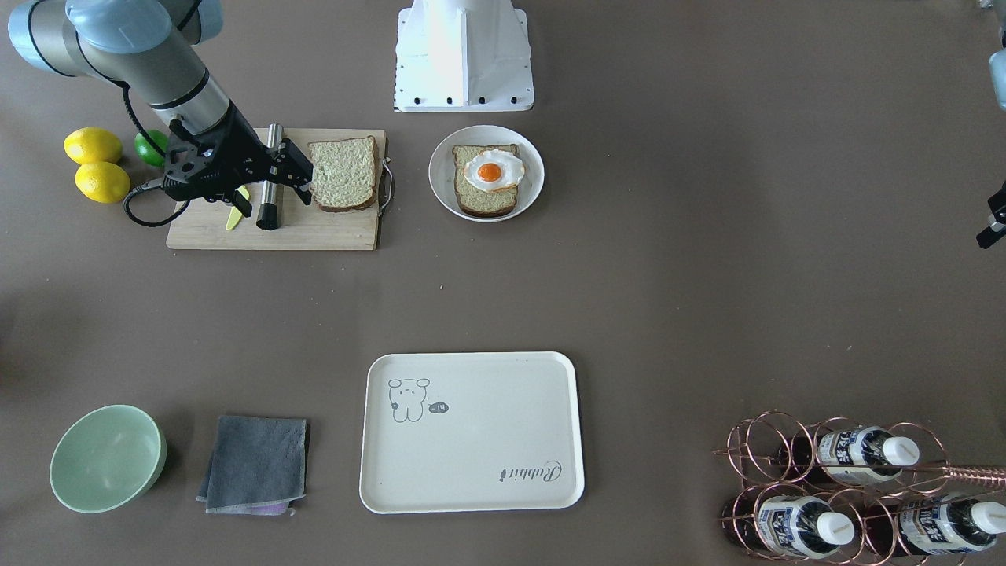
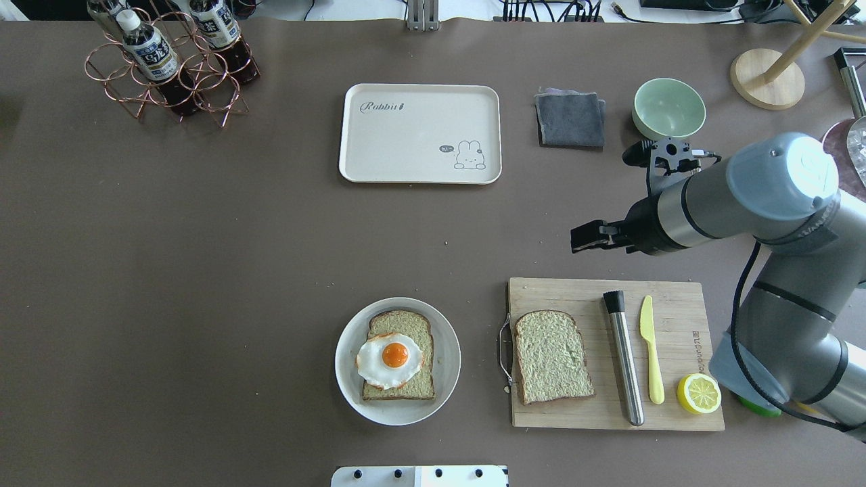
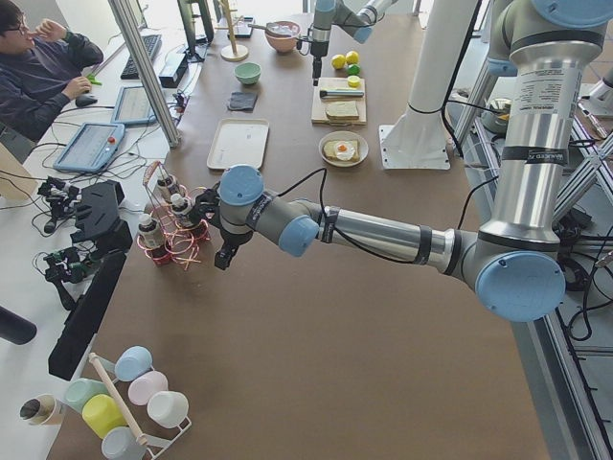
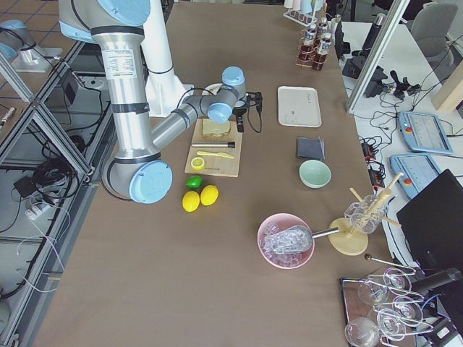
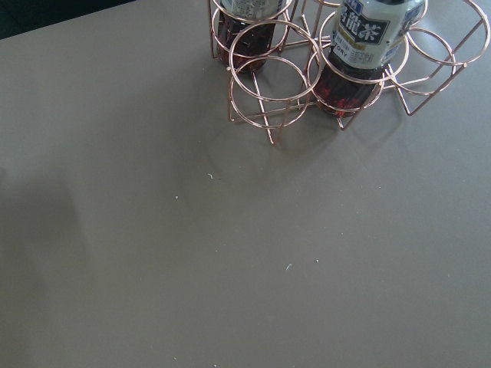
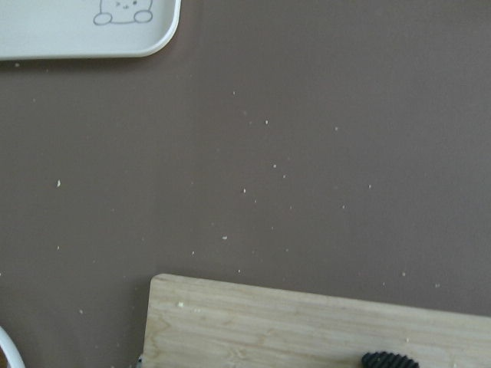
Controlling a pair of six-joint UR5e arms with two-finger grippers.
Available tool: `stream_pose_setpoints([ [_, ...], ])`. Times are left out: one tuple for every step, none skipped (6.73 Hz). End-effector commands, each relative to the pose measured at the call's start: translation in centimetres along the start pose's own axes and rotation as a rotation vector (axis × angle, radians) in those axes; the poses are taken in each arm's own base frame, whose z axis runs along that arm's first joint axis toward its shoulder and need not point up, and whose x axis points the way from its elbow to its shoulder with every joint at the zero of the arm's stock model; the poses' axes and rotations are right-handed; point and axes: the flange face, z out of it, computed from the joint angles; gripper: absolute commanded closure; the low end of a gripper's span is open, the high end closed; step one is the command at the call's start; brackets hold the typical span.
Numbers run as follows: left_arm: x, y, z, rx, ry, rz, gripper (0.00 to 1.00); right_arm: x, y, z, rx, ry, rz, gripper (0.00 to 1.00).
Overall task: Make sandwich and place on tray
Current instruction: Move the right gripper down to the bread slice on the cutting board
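One bread slice (image 2: 406, 325) with a fried egg (image 2: 389, 358) on top lies on a white plate (image 2: 446, 352) at the near centre. A second slice (image 2: 553, 356) lies bare on the wooden cutting board (image 2: 676, 297). The cream tray (image 2: 406, 145) lies at the far centre with nothing on it. My right gripper (image 2: 578, 238) hovers over the board's far edge, beside the second slice (image 1: 343, 173); its jaws look open and hold nothing. My left gripper (image 3: 225, 254) hangs near the bottle rack at the far left; I cannot tell how its jaws stand.
A steel muddler (image 2: 624, 358), a yellow knife (image 2: 651, 352) and a lemon half (image 2: 699, 393) lie on the board. A grey cloth (image 2: 570, 120) and a green bowl (image 2: 668, 108) sit right of the tray. A copper rack with bottles (image 2: 169, 64) stands far left.
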Motion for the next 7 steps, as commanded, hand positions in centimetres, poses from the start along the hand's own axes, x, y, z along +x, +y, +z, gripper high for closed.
stream_pose_setpoints([
  [0.0, 0.1, 0.0, 0.013, 0.0, 0.014, 0.01, -2.1, 8.1, 0.7, -0.003, -0.008, 0.027, 0.0],
  [0.0, 0.2, 0.0, 0.012, -0.002, 0.013, 0.01, -2.0, 11.4, 1.8, 0.007, -0.038, 0.031, 0.0],
  [0.1, 0.0, 0.0, 0.015, -0.002, 0.018, 0.01, -0.5, 13.5, 2.6, 0.01, -0.025, 0.021, 0.0],
  [0.2, 0.0, 0.0, 0.015, -0.002, 0.02, 0.01, 0.6, 14.4, 2.7, 0.008, -0.031, 0.016, 0.01],
  [0.2, 0.1, 0.0, 0.021, -0.001, 0.026, 0.01, 0.7, 14.6, 2.9, 0.006, -0.036, 0.011, 0.04],
  [0.3, 0.2, 0.0, 0.025, 0.0, 0.029, 0.01, 0.6, 14.7, 3.2, 0.011, -0.033, 0.011, 0.11],
  [0.2, 0.2, 0.0, 0.024, 0.0, 0.03, 0.01, 0.4, 15.3, 3.9, -0.002, -0.03, 0.0, 0.17],
])
